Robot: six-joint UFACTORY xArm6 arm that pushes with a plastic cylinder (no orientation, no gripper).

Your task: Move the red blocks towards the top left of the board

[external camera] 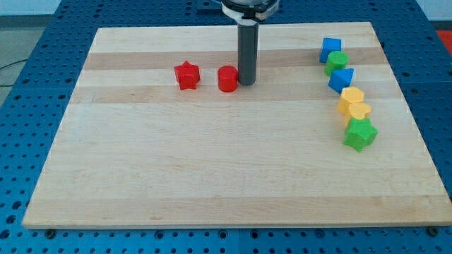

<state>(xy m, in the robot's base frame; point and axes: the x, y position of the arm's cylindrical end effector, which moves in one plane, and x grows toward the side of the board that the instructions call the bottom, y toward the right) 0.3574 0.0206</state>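
No container stands on the wooden tabletop [212, 162]. My tip [246, 83] rests against the view's right side of the red cylinder [227, 79]; the red star [187, 75] lies just left of that, apart from it. I carry no fingers, only a rod. Well right, a column runs down: blue cube [330, 49], green cylinder [337, 63], blue block [342, 79], two yellow blocks [350, 97] [358, 112], green star [360, 133].

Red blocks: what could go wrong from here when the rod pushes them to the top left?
1. My tip sits against the right side of the red cylinder; an off-centre push may let it slip past the tip.
2. The red star lies just left of the cylinder; if they meet, the star could turn or slide sideways.
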